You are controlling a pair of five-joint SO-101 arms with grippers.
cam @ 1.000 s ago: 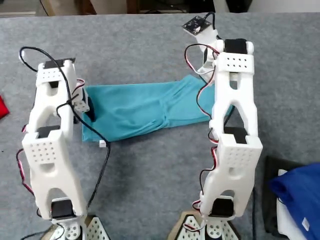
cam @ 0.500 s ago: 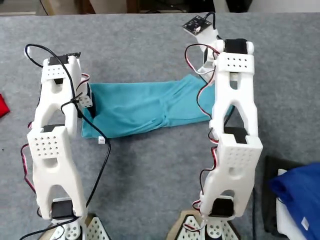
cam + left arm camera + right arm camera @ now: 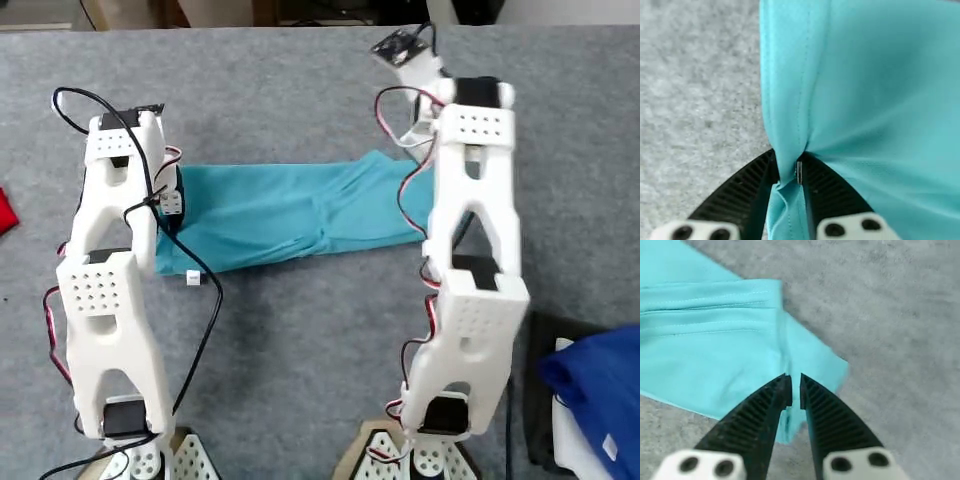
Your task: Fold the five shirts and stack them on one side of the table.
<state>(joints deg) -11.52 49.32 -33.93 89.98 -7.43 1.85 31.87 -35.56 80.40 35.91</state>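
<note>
The grey counter [image 3: 300, 360] carries a teal shirt [image 3: 290, 212] spread as a long band between the two arms. The left arm [image 3: 105, 290] stands over one end of the band and the right arm [image 3: 470, 250] over the other. The left jaws are clenched on a bunched fold at the shirt's edge, the cloth fanning out beyond their tips. The right jaws are drawn nearly together above the opposite corner, holding no cloth, with bare counter just past them. Well to the right arm's outer side, a blue cloth [image 3: 600, 385] lies on something dark and white at the counter's edge. A red scrap [image 3: 5, 213] shows beyond the left arm.
</note>
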